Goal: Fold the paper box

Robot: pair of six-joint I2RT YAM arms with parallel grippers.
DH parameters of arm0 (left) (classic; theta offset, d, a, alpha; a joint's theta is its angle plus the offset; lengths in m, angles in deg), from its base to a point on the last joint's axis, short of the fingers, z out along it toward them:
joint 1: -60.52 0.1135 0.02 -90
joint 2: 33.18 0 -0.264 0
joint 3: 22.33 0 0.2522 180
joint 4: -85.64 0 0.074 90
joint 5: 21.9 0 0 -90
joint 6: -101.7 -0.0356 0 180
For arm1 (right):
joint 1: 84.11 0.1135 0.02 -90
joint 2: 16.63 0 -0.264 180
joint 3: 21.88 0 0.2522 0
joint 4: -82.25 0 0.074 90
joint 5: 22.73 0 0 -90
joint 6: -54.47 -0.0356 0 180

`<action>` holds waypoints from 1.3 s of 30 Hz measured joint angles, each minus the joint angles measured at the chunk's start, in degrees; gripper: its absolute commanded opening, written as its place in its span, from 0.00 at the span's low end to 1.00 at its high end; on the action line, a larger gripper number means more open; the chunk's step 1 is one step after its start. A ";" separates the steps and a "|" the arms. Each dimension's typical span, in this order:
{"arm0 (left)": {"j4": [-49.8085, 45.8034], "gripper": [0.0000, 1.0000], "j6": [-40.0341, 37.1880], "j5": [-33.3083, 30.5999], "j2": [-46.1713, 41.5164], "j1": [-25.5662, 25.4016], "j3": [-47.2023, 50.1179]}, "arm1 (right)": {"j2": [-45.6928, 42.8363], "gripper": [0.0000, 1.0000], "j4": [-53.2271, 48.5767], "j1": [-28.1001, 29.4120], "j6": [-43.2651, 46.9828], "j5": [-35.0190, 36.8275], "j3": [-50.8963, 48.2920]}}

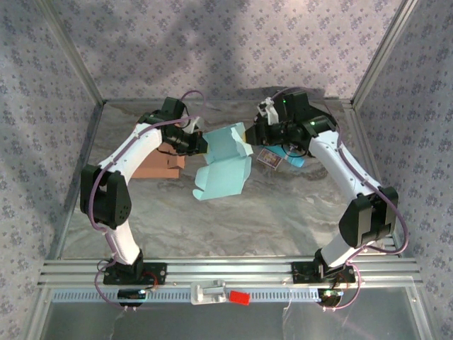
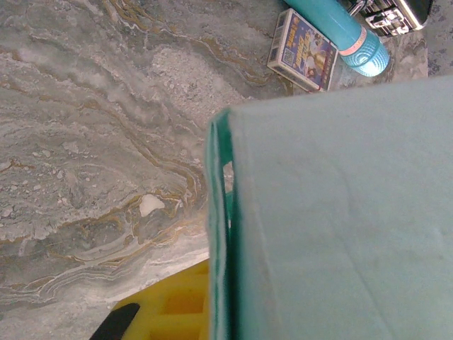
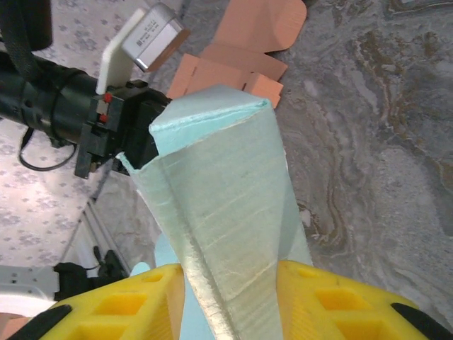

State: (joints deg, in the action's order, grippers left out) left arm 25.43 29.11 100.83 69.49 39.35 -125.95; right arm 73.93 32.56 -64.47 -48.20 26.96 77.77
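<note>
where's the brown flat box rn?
In the top view, the brown flat box lies left of centre, just left of the teal paper box, partly under the left arm.

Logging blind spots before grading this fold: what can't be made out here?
- Left gripper: top view, too small and dark to show its grip on the paper box.
- Right gripper: right wrist view, bottom edge crops the fingers; whether they pinch the box yet is unclear.
- Printed card box: left wrist view, lettering too small to read.
- Orange cardboard: top view, partly under the left arm.
</note>
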 measured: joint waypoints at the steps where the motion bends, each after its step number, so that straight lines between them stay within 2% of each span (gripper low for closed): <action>1: 0.00 0.00 0.02 -0.11 0.00 -0.09 0.00 | 0.09 0.37 -0.72 0.57 0.44 1.31 0.44; 13: -0.26 0.00 0.20 -1.95 0.00 -0.94 0.00 | 1.55 0.26 -5.09 4.44 2.60 13.20 3.82; 17: -0.55 0.00 0.24 -3.04 0.00 -1.07 0.00 | 2.25 0.15 -6.34 6.86 2.60 19.43 5.29; 21: -1.29 0.00 0.48 -4.31 0.00 -1.09 0.00 | 3.26 0.00 -7.56 10.01 1.77 26.91 6.67; 28: -2.08 0.00 0.87 -5.79 0.20 -1.99 -0.20 | 5.03 0.00 -10.86 15.78 -0.44 42.93 8.83; 31: -2.45 0.00 0.92 -6.34 0.24 -2.34 -0.26 | 5.35 0.00 -12.24 17.49 -1.73 47.58 9.20; 32: -2.47 0.00 0.90 -6.43 0.24 -2.40 -0.26 | 5.35 0.00 -12.48 17.70 -2.12 48.39 9.20; 34: -2.47 0.00 0.92 -6.40 0.24 -2.62 -0.26 | 5.35 0.08 -12.68 17.55 -2.86 49.03 9.20; 36: -2.47 0.00 0.98 -6.38 0.24 -2.84 -0.31 | 5.35 0.12 -12.74 16.81 -3.15 48.87 9.20; 39: -2.38 0.00 1.11 -6.16 0.24 -2.97 -0.39 | 5.46 0.13 -12.81 15.56 -3.41 48.17 9.42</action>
State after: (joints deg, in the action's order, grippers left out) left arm 23.04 30.22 94.67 69.73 36.37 -126.35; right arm 79.40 19.76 -48.91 -51.61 75.13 87.19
